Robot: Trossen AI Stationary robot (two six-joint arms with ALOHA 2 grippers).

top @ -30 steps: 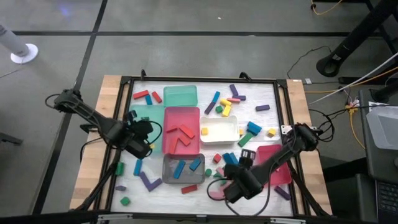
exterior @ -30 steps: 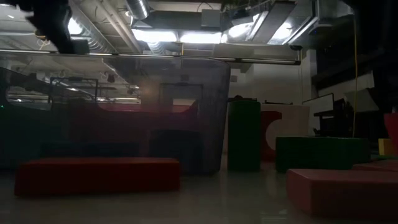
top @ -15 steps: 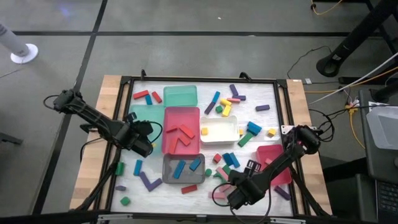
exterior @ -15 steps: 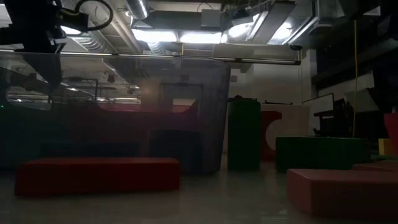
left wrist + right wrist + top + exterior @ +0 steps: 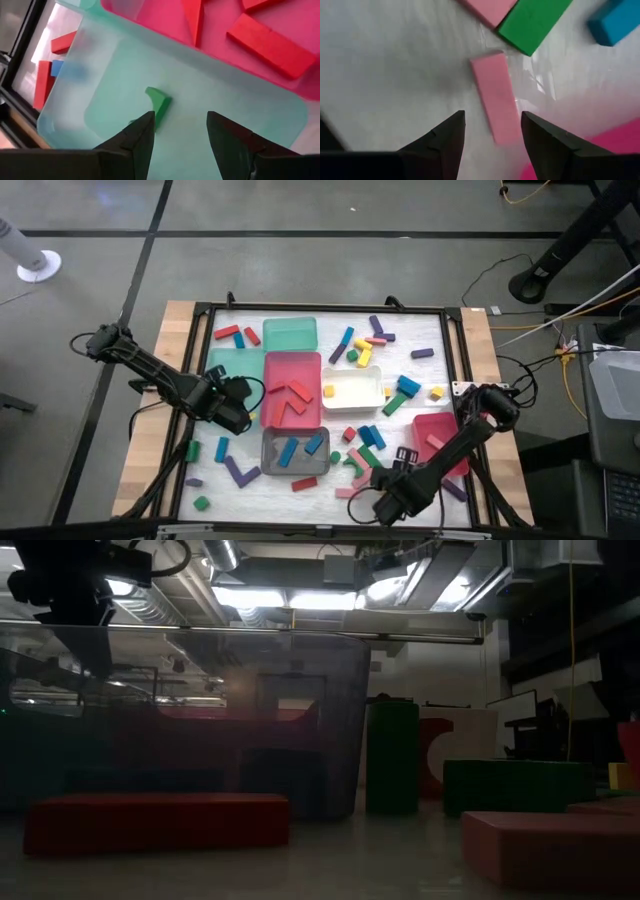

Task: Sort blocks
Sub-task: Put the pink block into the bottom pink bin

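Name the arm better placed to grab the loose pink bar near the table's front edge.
Right. The right gripper hangs open directly over the pink bar; the left gripper is across the table above the green tray.

A robotics lab: a black-framed work table point(image 5: 200, 320) stands on a grey concrete floor point(image 5: 300, 260) marked with dark lines, cables point(image 5: 545, 330) trailing off its right edge, beneath exposed ceiling ducts point(image 5: 225, 555) and strip lights point(image 5: 290, 598).

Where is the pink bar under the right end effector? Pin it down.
In the right wrist view the pink bar lies flat on the white table, just ahead of the open right end effector, beside a green bar.
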